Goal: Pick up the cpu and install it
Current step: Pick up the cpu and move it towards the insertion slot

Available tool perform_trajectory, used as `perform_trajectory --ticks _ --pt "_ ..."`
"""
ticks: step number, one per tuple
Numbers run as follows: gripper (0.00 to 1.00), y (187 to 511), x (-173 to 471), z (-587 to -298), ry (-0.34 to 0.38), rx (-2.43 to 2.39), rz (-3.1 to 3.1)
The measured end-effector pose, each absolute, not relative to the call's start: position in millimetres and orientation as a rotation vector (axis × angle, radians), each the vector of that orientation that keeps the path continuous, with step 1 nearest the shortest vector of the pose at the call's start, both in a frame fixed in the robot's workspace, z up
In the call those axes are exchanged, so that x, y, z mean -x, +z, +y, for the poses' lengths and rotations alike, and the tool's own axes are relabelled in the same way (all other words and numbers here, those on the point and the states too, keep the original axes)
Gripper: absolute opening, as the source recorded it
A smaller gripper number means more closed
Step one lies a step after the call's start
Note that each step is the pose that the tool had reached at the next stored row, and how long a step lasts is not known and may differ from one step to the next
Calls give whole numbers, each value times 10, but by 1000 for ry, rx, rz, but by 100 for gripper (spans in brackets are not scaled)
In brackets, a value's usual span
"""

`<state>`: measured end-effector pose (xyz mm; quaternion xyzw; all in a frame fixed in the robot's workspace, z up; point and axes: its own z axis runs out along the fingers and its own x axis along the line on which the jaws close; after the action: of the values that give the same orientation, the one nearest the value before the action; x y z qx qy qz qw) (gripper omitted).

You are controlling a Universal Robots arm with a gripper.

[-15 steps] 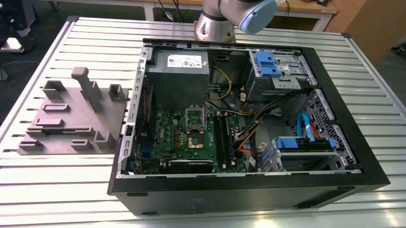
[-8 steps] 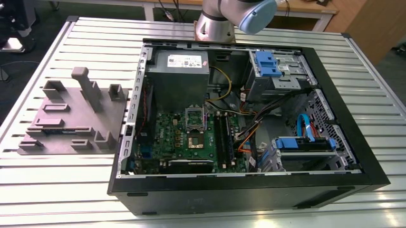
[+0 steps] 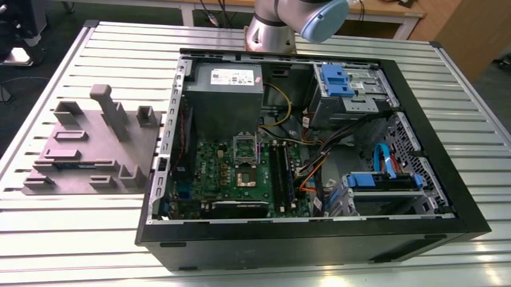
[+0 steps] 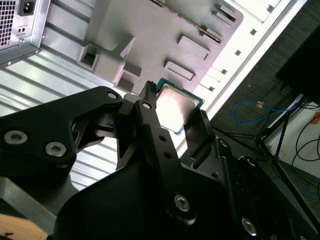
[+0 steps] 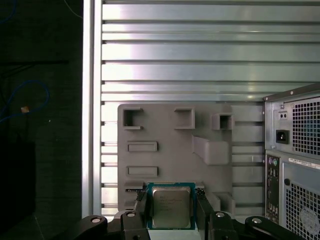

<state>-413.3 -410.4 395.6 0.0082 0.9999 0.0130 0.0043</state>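
Gripper (image 5: pixel 171 216) closed on the cpu (image 5: pixel 171 207). In the first wrist view its black fingers (image 5: pixel 141 209) press the two side edges. The silver top faces the camera, with a green rim around it.
- Cpu's near edge is in view between the fingers, just above the frame edge.
- In the second wrist view one finger crosses a corner of the chip, and glare washes out the lid.
- Cpu is held over the near edge of the grey tray (image 5: pixel 165 130). It is well above the tray.
- Tray pockets are mostly empty.

In the exterior view the arm (image 3: pixel 276 30) is cut off by the top edge, behind the open case (image 3: pixel 319 233). The socket (image 3: pixel 246 174) sits mid-motherboard, too small to tell what it holds. The drive-bay side is tangled with wires.

Surface: a slatted aluminium desk (image 3: pixel 119 54), ribbed and bright with reflections. The tray is beside the case, on the exterior view's left.

Room: a dark floor (image 5: pixel 40 150) lies beyond the desk edge, with a blue cable (image 4: pixel 250 107) looped on it. There is wooden furniture at the far side in the exterior view.
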Motion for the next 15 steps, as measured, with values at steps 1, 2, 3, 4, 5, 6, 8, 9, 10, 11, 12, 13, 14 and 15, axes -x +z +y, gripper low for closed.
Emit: perform_trajectory --ticks 1,2,3,4,5,6,8,9,10,11,12,13,14,15 --pt "47 3956 4130 -4104 41 -26 3133" --pt "47 3957 4128 -4103 41 -26 3133" --pt "47 3957 4126 -4104 41 -26 3133" --pt "47 3956 4123 -4104 41 -26 3133" --pt "47 3956 4121 -4104 41 -26 3133" --pt "47 3956 4119 -4104 41 -26 3133" --pt "47 3956 4114 -4104 41 -26 3132" --pt "47 3956 4111 -4104 41 -26 3132" --pt "47 3956 4109 -4104 41 -26 3133" --pt "47 3956 4106 -4103 41 -26 3133" --pt "47 3956 4104 -4103 41 -26 3133" --pt "47 3956 4101 -4104 41 -26 3133" --pt "47 3956 4099 -4104 41 -26 3133" --pt "47 3957 4096 -4104 41 -26 3133"
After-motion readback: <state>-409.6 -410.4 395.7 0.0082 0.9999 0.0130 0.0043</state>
